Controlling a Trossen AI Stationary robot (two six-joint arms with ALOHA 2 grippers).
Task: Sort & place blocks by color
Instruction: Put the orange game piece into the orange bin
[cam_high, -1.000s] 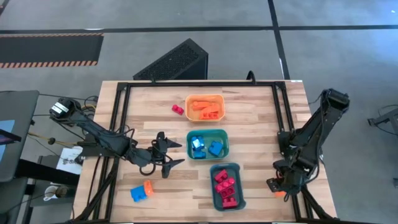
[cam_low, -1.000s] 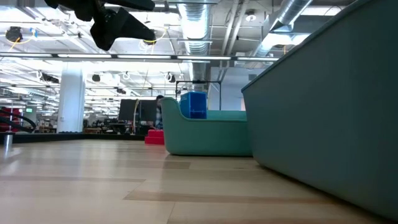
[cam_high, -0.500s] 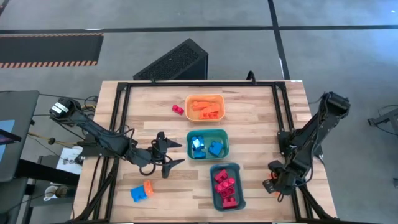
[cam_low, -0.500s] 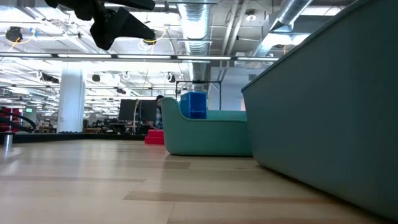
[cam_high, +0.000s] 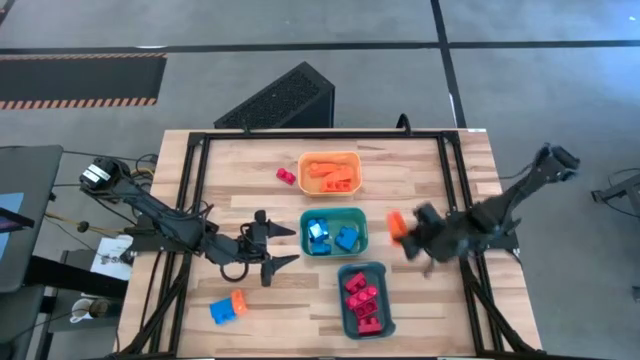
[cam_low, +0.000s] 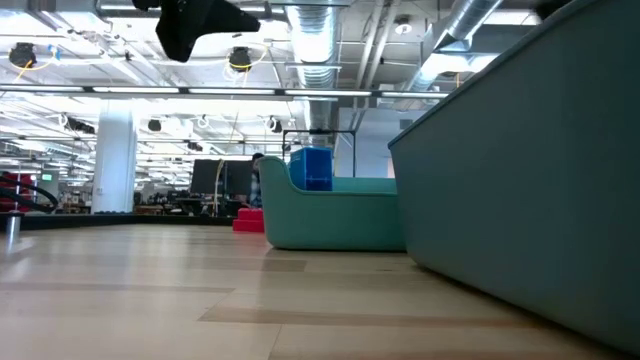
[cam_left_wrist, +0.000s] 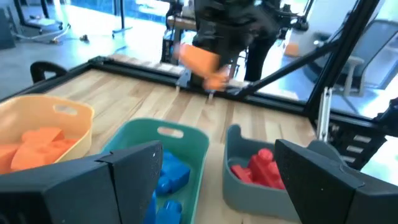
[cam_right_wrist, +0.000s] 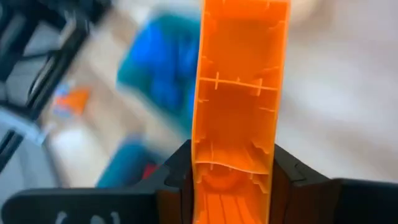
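My right gripper (cam_high: 408, 233) hangs above the table, just right of the green tray (cam_high: 336, 214), and is shut on a long orange block (cam_high: 395, 226). Its wrist view shows the block's hollow underside (cam_right_wrist: 239, 93). My left gripper (cam_high: 272, 246) stands open and holds nothing, left of the green tray; its fingers (cam_left_wrist: 127, 177) point toward the trays. The orange tray (cam_high: 330, 158) holds orange blocks, the green tray blue ones, the teal tray (cam_high: 362, 270) red ones. A red block (cam_high: 287, 176) lies left of the orange tray. A blue and an orange block (cam_high: 228, 307) lie near the front left. My right gripper pinches the orange block between its two fingers (cam_right_wrist: 177, 171), one on each long side wall (cam_right_wrist: 204, 152), near one end. The fingers come from the table's right, slanting down, and the block juts out past them. It is lifted clear of the table.
A black frame rail (cam_high: 320, 134) runs around the tabletop. The three trays stand in a slanting row down the table's middle. The low view shows the green tray (cam_low: 330, 215) and the teal tray's wall (cam_low: 530, 170) close by.
My right gripper has risen from the table's near right corner and swung toward the table's middle, turning as it went. It has carried the orange block up, clear of the table. My left gripper has tipped up a little.
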